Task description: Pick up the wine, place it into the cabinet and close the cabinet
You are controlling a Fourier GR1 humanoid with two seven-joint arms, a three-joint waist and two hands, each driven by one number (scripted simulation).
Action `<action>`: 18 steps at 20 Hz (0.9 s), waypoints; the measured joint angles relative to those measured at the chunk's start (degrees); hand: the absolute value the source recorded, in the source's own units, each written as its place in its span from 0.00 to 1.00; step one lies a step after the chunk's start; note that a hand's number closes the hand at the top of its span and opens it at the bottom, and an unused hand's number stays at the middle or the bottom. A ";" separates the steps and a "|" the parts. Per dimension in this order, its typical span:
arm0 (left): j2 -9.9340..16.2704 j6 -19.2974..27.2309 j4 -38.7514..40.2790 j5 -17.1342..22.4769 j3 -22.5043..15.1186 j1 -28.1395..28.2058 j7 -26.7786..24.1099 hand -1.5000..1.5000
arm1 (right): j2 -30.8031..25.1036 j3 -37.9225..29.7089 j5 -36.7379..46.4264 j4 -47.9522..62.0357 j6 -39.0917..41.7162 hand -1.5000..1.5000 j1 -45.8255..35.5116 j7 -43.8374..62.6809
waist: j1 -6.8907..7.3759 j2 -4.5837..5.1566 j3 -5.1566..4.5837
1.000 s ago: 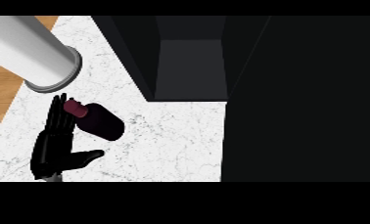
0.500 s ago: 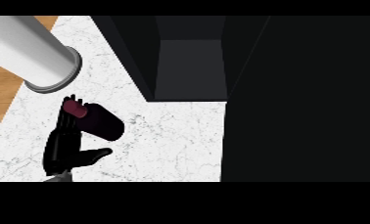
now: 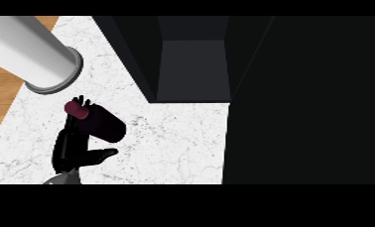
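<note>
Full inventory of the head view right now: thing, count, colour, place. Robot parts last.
Wine bottle: 1, dark with a maroon cap, standing upright on the counter at lower left, cap toward upper left.
Cylinder: 1, pale grey, upper left, partly over the counter's edge.
Cabinet: 1, black, open, grey inside, top centre.
Cabinet door: 1, black, filling the right side.
Counter: 1, white marble, left half.
Floor: wood-brown strip at far left.
Left hand: 1, black, lower left, fingers alongside the bottle, thumb out to the right; contact unclear.
Right hand: not in view.
</note>
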 measured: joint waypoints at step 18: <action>1.29 -1.64 8.25 -6.52 -4.09 -5.74 -10.23 1.00 | -0.09 -2.84 -0.47 0.62 1.24 0.00 -0.95 0.66 | -0.25 0.01 0.00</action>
